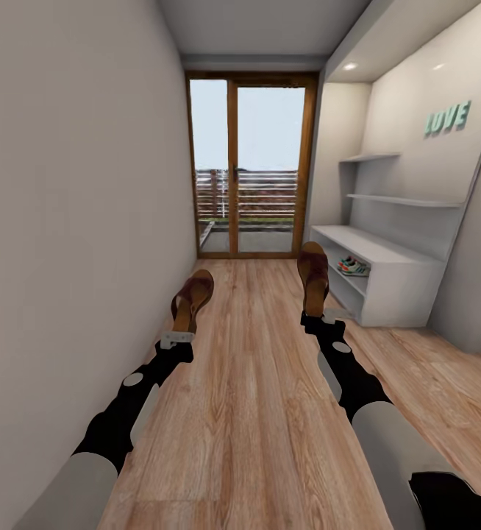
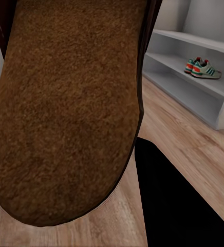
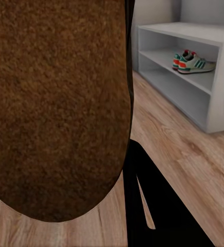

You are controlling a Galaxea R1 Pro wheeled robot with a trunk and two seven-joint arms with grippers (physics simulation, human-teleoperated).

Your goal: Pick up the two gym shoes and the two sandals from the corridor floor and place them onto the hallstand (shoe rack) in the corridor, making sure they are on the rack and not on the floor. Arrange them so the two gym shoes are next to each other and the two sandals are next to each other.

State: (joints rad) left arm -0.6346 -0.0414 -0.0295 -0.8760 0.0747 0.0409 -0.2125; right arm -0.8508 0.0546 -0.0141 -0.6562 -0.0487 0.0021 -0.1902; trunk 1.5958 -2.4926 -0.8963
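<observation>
I hold one brown sandal in each hand above the corridor floor. My left gripper is shut on the left sandal, whose brown sole looms close in the left wrist view. My right gripper is shut on the right sandal, its sole just as near in the right wrist view. The two gym shoes stand side by side on the middle shelf of the light-grey hallstand, ahead on the right.
The corridor is narrow, with a plain wall close on the left. A wood-framed glass door closes the far end. Two wall shelves and green letters hang above the hallstand.
</observation>
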